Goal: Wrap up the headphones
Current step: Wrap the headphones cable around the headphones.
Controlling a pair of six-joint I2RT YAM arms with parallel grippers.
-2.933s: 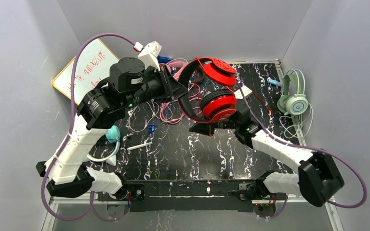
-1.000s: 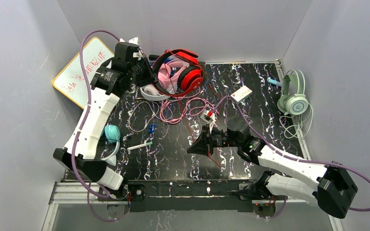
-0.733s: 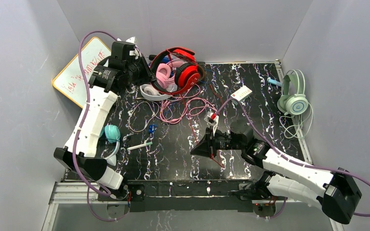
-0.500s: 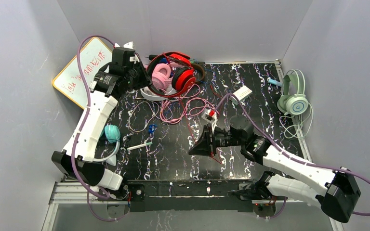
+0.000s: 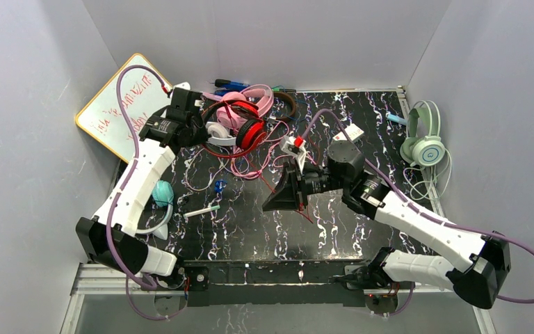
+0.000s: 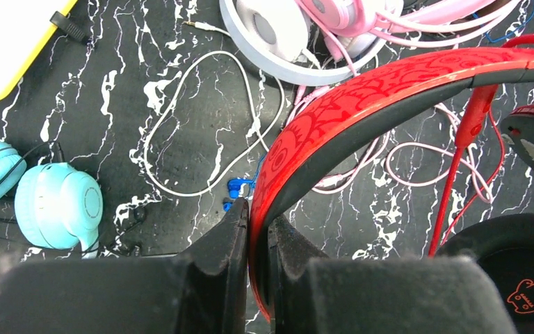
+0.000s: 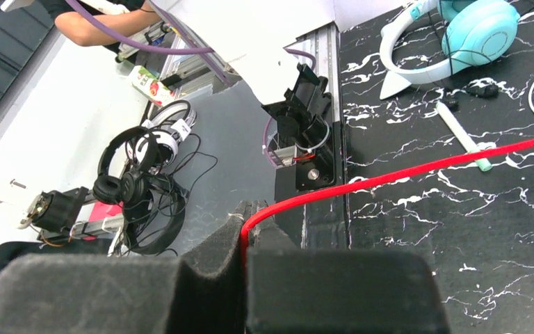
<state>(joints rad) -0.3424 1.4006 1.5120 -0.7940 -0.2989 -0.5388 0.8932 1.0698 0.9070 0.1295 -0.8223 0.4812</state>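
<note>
The red headphones (image 5: 247, 131) hang at the back left, over the pile of pink (image 5: 240, 97) and white headphones (image 5: 215, 132). My left gripper (image 5: 198, 129) is shut on their red patterned headband (image 6: 389, 90), which runs between the jaws in the left wrist view, where the gripper (image 6: 257, 223) sits at the bottom. My right gripper (image 5: 278, 198) is near the table's middle, shut on the red cord (image 7: 417, 170). In the right wrist view the gripper (image 7: 247, 219) pinches the cord, which runs taut to the right.
Teal headphones (image 5: 161, 193) and a marker (image 5: 201, 210) lie front left. Mint green headphones (image 5: 424, 142) lean at the right wall. A whiteboard (image 5: 122, 104) stands back left, a small white box (image 5: 351, 132) back centre. Pink and white cords (image 5: 250, 163) loop mid-table.
My left gripper carried the red headphones from the raised centre to the back left and lowered them. My right gripper left the ear cup, moved a little forward and up, and shut on the red cord.
</note>
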